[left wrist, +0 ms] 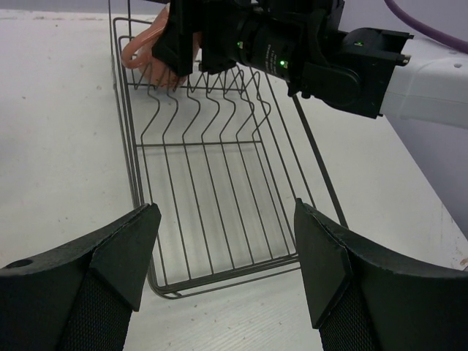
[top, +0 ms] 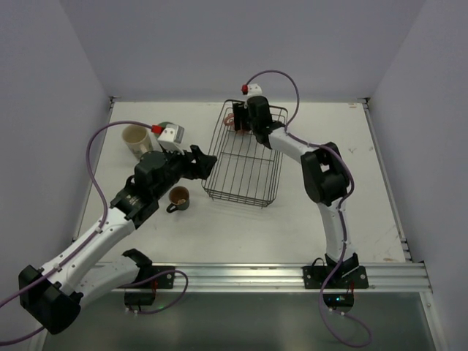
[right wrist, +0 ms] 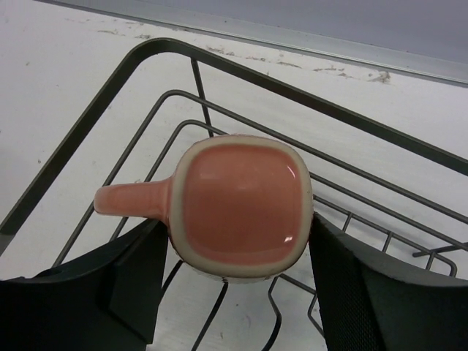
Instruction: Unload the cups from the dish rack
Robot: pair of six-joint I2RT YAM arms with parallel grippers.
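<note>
Top view: dark wire dish rack (top: 241, 199) lies mid-table (top: 351, 205); right fingers (top: 241, 126) sit at its far end, their tips and whatever is between them hidden under the wrist; only a sliver of pink shows there. Left fingers (top: 208, 162) hover just beside the rack's left rim. Cream tumbler (top: 135, 139) stands on the table left of the rack; small black handled mug with brown inside (top: 178, 197) stands upright near the rack's near-left corner, apart from it.

Left wrist view: left fingers (left wrist: 110, 263) spread wide with nothing between them; rack (left wrist: 133, 157) ahead, near end empty grid; salmon-pink handled mug (left wrist: 150, 55) at the far end, mostly covered by the right arm, top cut off by the frame.

Right wrist view: pink mug (right wrist: 241, 197) lies in the rack's far corner (right wrist: 80, 128), flat pink face toward the camera, handle pointing left; can't tell whether base or mouth. Right fingers (right wrist: 380, 292) are partly closed, one pressed against each side of the mug; lower edge of the mug is visible between them; table (right wrist: 73, 66) beyond.
</note>
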